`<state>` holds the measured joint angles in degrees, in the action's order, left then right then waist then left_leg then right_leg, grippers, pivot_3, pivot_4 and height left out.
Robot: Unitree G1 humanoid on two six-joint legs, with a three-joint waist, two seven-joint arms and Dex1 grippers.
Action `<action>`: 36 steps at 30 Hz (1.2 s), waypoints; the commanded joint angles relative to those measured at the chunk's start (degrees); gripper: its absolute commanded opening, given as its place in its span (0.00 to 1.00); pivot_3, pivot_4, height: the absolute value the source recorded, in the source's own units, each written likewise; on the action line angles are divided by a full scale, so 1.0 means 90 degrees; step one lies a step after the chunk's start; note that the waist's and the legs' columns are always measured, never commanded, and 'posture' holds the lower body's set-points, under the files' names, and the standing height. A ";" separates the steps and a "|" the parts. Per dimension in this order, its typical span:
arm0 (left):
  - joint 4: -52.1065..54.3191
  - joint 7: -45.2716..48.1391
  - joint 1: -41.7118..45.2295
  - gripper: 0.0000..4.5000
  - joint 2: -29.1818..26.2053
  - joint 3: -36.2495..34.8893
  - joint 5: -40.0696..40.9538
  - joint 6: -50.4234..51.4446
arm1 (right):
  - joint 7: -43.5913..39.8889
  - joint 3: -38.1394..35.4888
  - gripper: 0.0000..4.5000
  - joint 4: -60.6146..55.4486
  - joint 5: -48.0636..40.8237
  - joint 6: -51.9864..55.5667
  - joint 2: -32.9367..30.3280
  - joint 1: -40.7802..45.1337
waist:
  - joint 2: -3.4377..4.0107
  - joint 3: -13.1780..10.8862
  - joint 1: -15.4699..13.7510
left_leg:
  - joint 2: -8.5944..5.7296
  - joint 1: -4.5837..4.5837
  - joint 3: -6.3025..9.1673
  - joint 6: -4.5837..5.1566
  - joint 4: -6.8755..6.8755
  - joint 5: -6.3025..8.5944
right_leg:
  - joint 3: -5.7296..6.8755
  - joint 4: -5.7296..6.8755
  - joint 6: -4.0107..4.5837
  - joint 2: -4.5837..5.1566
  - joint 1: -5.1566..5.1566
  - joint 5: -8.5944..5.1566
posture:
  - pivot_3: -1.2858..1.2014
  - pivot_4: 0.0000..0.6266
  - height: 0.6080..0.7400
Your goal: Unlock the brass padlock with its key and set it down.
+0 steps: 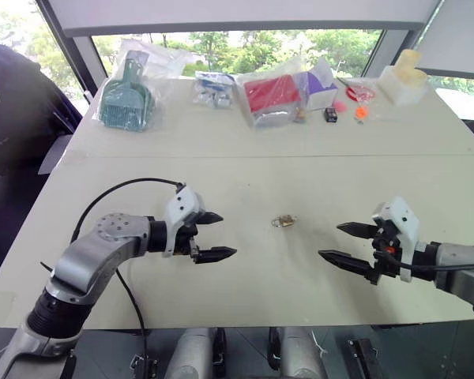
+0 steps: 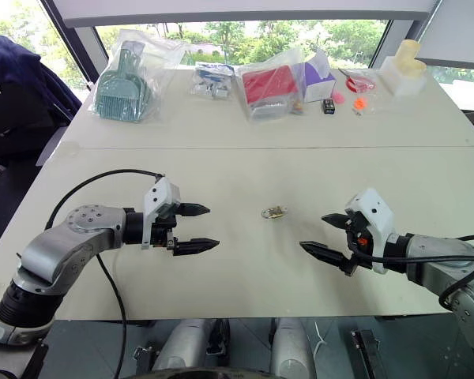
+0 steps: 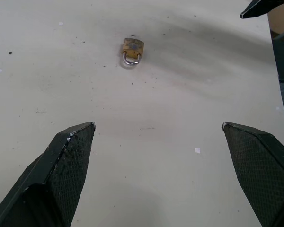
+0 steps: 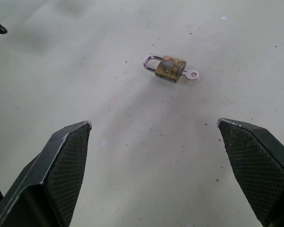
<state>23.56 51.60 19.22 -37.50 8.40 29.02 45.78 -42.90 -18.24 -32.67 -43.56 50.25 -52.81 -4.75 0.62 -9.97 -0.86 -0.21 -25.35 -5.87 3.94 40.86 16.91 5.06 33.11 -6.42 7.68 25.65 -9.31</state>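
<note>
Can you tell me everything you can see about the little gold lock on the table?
The padlock is tiny, with a worn, blotchy brass-yellow body and a thin silvery loop at one end. A small silvery key sticks out of the other end. It lies flat on the pale table, out in the open between the two grippers. Nothing touches it but the key and the table. Whether the loop is locked shut I cannot tell.

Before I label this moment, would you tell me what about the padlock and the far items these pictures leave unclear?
- Brass padlock: whether its loop is latched is too small to tell.
- Key: in the left wrist view the lock body hides it.
- Clear bags at the table's far edge: contents partly veiled by plastic.
</note>
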 commanded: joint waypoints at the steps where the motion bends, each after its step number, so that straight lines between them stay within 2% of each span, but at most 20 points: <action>1: 0.0171 -0.0078 0.0045 1.00 0.0003 -0.0103 0.0054 -0.0063 | -0.0010 0.0060 0.98 -0.0020 0.0045 -0.0133 0.0072 0.0095 | 0.0000 0.0000 0.0001 | 0.0000 0.0000 0.0000 0.0000 0.0000 0.0000 | 0.0000 0.0000 0.0000 0.0000 0.0000 0.0000 | 0.52 0.24 0.96; 8: 0.0271 -0.0246 -0.0067 1.00 -0.0020 -0.0159 0.0119 -0.0012 | 0.0028 0.0214 0.98 0.0008 0.0064 -0.0130 0.0144 0.0239 | 0.0000 0.0000 0.0000 | 0.0000 0.0000 0.0000 -0.0001 0.0000 0.0000 | 0.0000 0.0000 0.0000 0.0001 0.0001 0.0000 | 0.52 0.24 0.96; 16: 0.0134 -0.0080 0.0031 1.00 -0.0310 -0.0208 0.0085 -0.0109 | 0.0071 0.0286 0.98 -0.0014 0.0117 -0.0157 0.0234 0.0226 | 0.0000 0.0000 -0.0001 | 0.0000 0.0000 -0.0001 -0.0002 -0.0001 0.0001 | 0.0000 0.0000 0.0000 0.0001 0.0002 0.0000 | 0.52 0.24 0.96; 19: 0.0096 0.0164 0.0150 1.00 -0.0649 -0.0015 -0.0235 -0.0378 | 0.0117 0.0328 0.98 0.0006 0.0129 -0.0133 0.0265 0.0254 | 0.0000 0.0000 0.0005 | 0.0000 0.0000 0.0000 -0.0002 -0.0001 0.0001 | 0.0000 0.0000 0.0000 0.0000 0.0002 0.0000 | 0.52 0.24 0.96; 23: -0.0819 0.0888 0.0939 1.00 -0.1093 0.0012 -0.0483 -0.0827 | 0.0146 0.0303 0.98 0.0075 0.0073 0.0019 0.0193 0.0454 | 0.0000 0.0000 -0.0013 | 0.0000 -0.0001 -0.0002 -0.0006 -0.0001 -0.0002 | 0.0000 0.0003 0.0001 0.0000 0.0007 0.0000 | 0.52 0.24 0.96; 26: -0.1734 0.1572 0.1805 1.00 -0.1159 0.0456 -0.0941 -0.1466 | 0.0178 0.0305 0.98 0.0122 0.0138 0.0029 0.0182 0.0549 | 0.0000 0.0000 -0.0022 | -0.0001 -0.0002 -0.0003 -0.0008 -0.0002 -0.0003 | 0.0001 0.0002 0.0001 -0.0001 0.0009 0.0001 | 0.52 0.24 0.96; 29: -0.2683 0.2213 0.2631 1.00 -0.0884 0.0933 -0.1393 -0.2215 | 0.0289 0.0328 0.98 0.0175 0.0209 0.0021 0.0243 0.0653 | -0.0001 -0.0001 -0.0047 | -0.0003 -0.0008 -0.0007 0.0000 -0.0002 -0.0008 | 0.0001 0.0000 0.0001 0.0000 0.0008 0.0001 | 0.52 0.24 0.96; 33: -0.4477 0.2597 0.3846 1.00 0.0051 0.1538 -0.2140 -0.3235 | 0.0376 0.0494 0.98 0.0179 0.0420 -0.0075 0.0272 0.0748 | -0.0003 -0.0002 -0.0169 | -0.0005 -0.0007 -0.0010 -0.0004 0.0008 -0.0025 | 0.0001 0.0001 0.0001 0.0000 0.0002 0.0001 | 0.52 0.24 0.96; 36: -0.6074 0.2452 0.4704 1.00 0.1087 0.1848 -0.2642 -0.3706 | 0.0585 0.0397 0.98 0.0020 0.0331 -0.0005 0.0417 0.0762 | -0.0006 -0.0003 -0.0169 | -0.0005 -0.0011 -0.0011 0.0020 0.0011 -0.0012 | 0.0001 0.0000 0.0001 0.0001 0.0005 0.0002 | 0.52 0.24 0.96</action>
<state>-25.82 74.16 58.10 -30.57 24.13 7.44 14.50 -38.61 -13.30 -30.37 -40.23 50.60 -49.70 1.83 0.56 -9.99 -2.38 -0.26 -25.47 -5.96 4.14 40.97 16.80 5.07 33.12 -6.41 7.69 25.70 -9.30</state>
